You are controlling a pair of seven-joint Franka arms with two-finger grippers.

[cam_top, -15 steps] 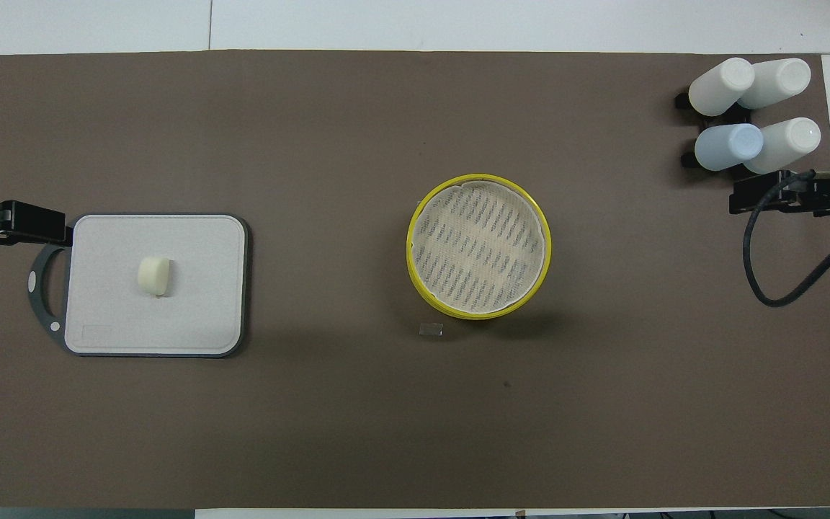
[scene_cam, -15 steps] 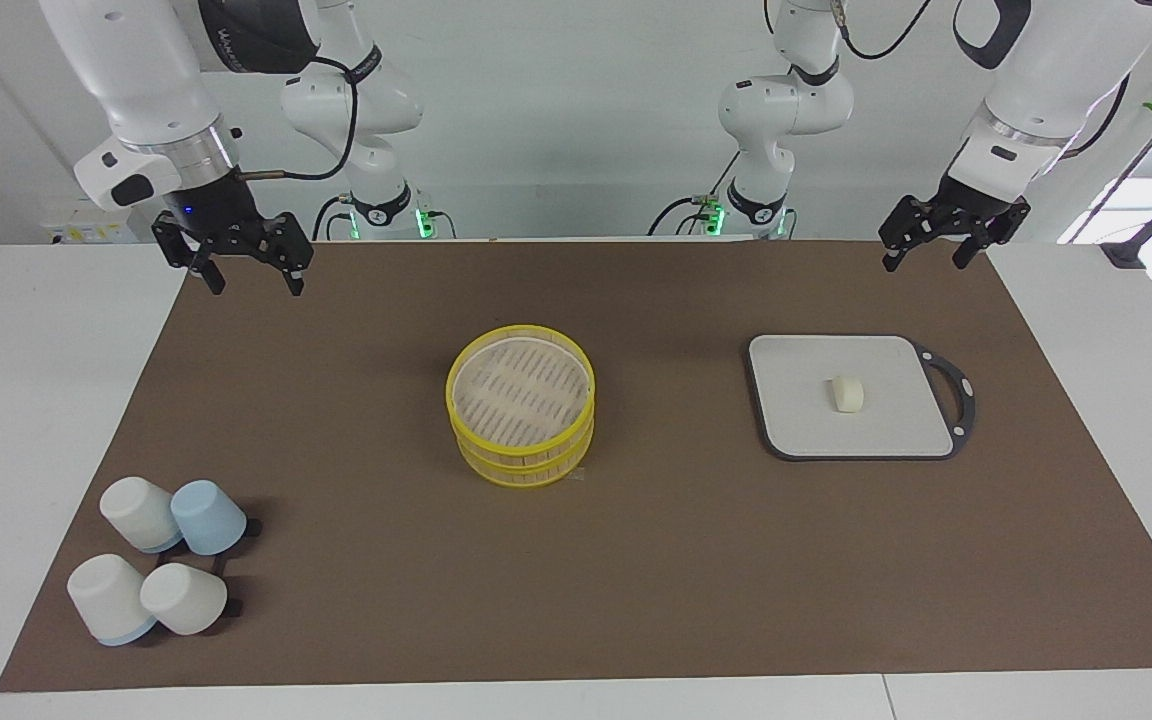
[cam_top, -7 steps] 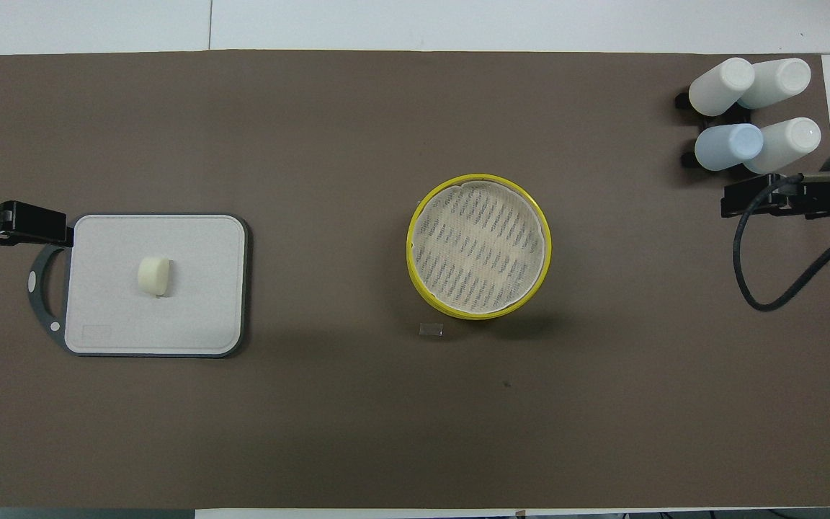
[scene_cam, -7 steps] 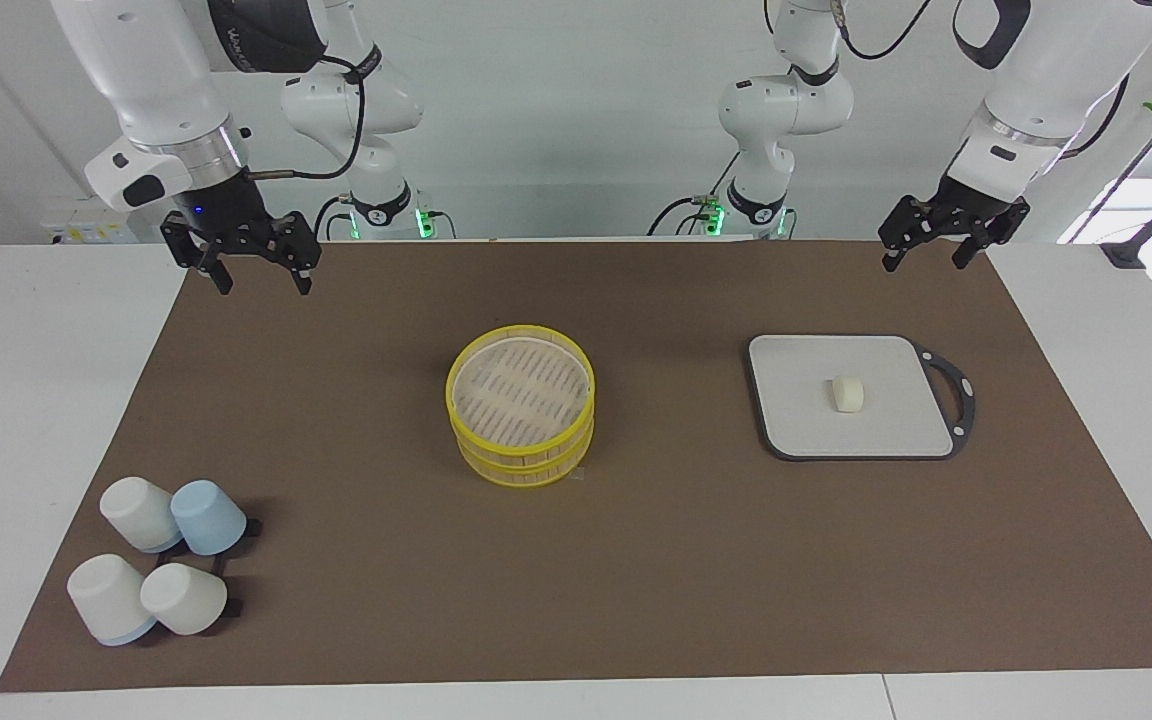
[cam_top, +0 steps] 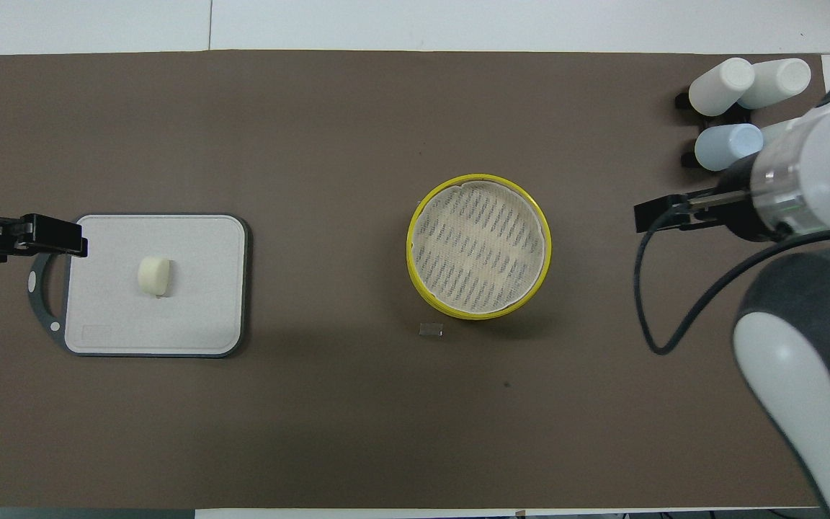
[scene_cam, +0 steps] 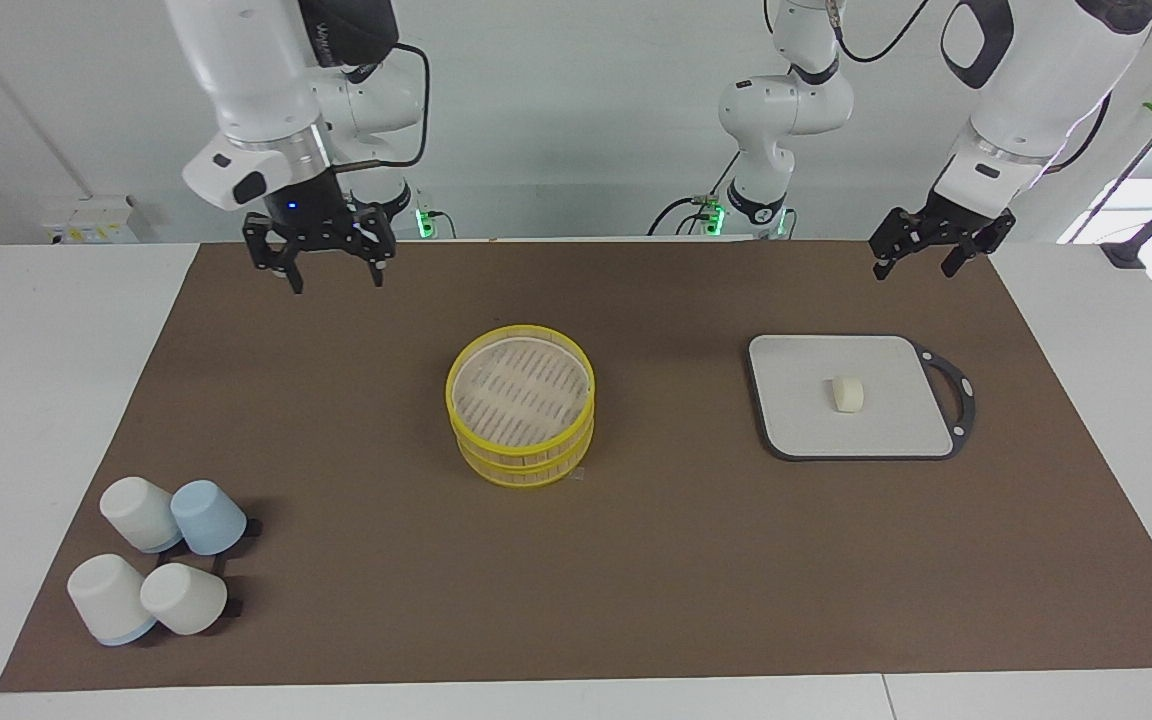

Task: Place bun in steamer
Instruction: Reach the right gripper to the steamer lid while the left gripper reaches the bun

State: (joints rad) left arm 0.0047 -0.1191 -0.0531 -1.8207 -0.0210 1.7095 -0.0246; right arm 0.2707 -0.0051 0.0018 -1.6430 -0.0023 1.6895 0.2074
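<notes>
Facing view: bun [scene_cam: 847, 393] on board [scene_cam: 806, 420], apart from steamer [scene_cam: 521, 403]; looks soft, light, so grip its sides gently; right gripper [scene_cam: 333, 270] and left gripper [scene_cam: 920, 255] both raised, jaws apart.

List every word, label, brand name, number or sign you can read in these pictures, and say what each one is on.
None can be read.
Right arm: white lettering on its dark joint cover, too blurred to read.
Grey board: a faint rectangular mark by one corner, too small to read.
Bun, steamer, cups, brown mat: no text shows.
</notes>
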